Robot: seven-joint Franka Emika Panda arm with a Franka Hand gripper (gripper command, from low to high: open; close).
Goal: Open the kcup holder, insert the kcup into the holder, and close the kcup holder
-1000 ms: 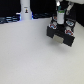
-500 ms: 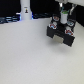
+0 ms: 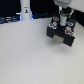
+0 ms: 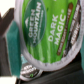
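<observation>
1. White cylinder point(image 3: 24, 11) with blue light: upright at 10 o'clock on the table point(image 3: 25, 55).
2. Kcup holder point(image 3: 62, 34): black, at 2 o'clock, pods visible inside.
3. Gripper point(image 3: 61, 17): directly above holder; opening width indeterminate.
4. Kcup point(image 4: 50, 30): green lid fills wrist view, close to camera; grasp unconfirmed.

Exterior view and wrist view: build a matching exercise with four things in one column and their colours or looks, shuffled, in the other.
Things:
1. kcup
2. kcup holder
3. tall cylinder
4. table

Looks:
A. black and boxy
B. white with a blue light
C. green lid with white lettering
D. off-white, wide and flat

Pairs: 1-C; 2-A; 3-B; 4-D
</observation>
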